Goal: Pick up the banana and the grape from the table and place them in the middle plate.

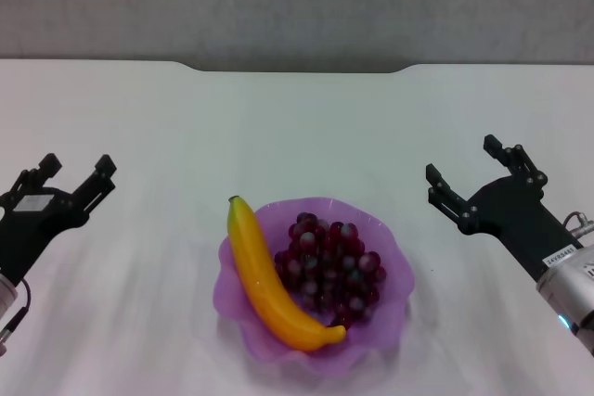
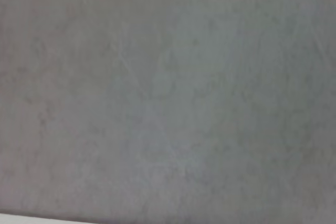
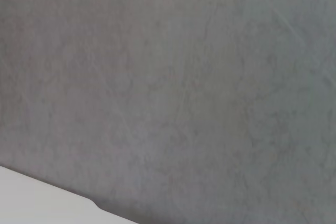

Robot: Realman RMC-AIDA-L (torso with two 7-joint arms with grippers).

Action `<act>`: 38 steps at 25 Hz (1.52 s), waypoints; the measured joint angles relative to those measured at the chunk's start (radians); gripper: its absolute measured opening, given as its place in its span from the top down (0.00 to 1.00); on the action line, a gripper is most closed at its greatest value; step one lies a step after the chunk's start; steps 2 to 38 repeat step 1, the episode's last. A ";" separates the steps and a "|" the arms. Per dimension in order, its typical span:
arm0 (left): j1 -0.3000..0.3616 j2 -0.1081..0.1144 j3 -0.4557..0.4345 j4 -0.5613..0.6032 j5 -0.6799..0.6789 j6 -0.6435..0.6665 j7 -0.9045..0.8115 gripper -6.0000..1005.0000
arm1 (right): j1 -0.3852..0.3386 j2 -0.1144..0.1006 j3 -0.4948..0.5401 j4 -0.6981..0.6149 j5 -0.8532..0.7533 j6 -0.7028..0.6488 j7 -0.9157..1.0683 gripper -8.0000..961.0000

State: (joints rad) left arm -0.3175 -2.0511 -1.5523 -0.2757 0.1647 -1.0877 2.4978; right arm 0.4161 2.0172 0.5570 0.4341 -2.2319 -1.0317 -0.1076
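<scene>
Glossy yellow-orange banana (image 1: 271,282) with a small dark tip, dark red-purple grape (image 1: 331,266) bunch with pale frosty sheen, translucent purple middle plate (image 1: 390,299), plain white worktop (image 1: 297,127), black left pincer (image 1: 76,170) and right pincer (image 1: 460,159), mottled grey wall (image 1: 297,2).

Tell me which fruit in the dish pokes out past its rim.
The banana: its dark tip overhangs the purple plate on the robot's left; the grapes stay inside.

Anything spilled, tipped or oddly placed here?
Nothing stands out. The glossy yellow banana and dark red-purple grape bunch lie in the translucent purple scalloped dish; left gripper and right gripper hang open, apart.
</scene>
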 joint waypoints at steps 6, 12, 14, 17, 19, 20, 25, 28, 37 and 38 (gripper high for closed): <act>0.000 0.000 0.001 0.000 0.003 0.000 0.014 0.11 | 0.000 0.000 0.000 0.000 0.000 0.000 0.000 0.08; 0.000 0.000 0.001 0.000 0.003 0.000 0.014 0.11 | 0.000 0.000 0.000 0.000 0.000 0.000 0.000 0.08; 0.000 0.000 0.001 0.000 0.003 0.000 0.014 0.11 | 0.000 0.000 0.000 0.000 0.000 0.000 0.000 0.08; 0.000 0.000 0.001 0.000 0.003 0.000 0.014 0.11 | 0.000 0.000 0.000 0.000 0.000 0.000 0.000 0.08; 0.000 0.000 0.001 0.000 0.003 0.000 0.014 0.11 | 0.000 0.000 0.000 0.000 0.000 0.000 0.000 0.08; 0.000 0.000 0.001 0.000 0.003 0.000 0.014 0.11 | 0.000 0.000 0.000 0.000 0.000 0.000 0.000 0.08; 0.000 0.000 0.001 0.000 0.003 0.000 0.014 0.11 | 0.000 0.000 0.000 0.000 0.000 0.000 0.000 0.08; 0.000 0.000 0.001 0.000 0.003 0.000 0.014 0.11 | 0.000 0.000 0.000 0.000 0.000 0.000 0.000 0.08; 0.000 0.000 0.001 0.000 0.003 0.000 0.014 0.11 | 0.000 0.000 0.000 0.000 0.000 0.000 0.000 0.08; 0.000 0.000 0.001 0.000 0.003 0.000 0.014 0.11 | 0.000 0.000 0.000 0.000 0.000 0.000 0.000 0.08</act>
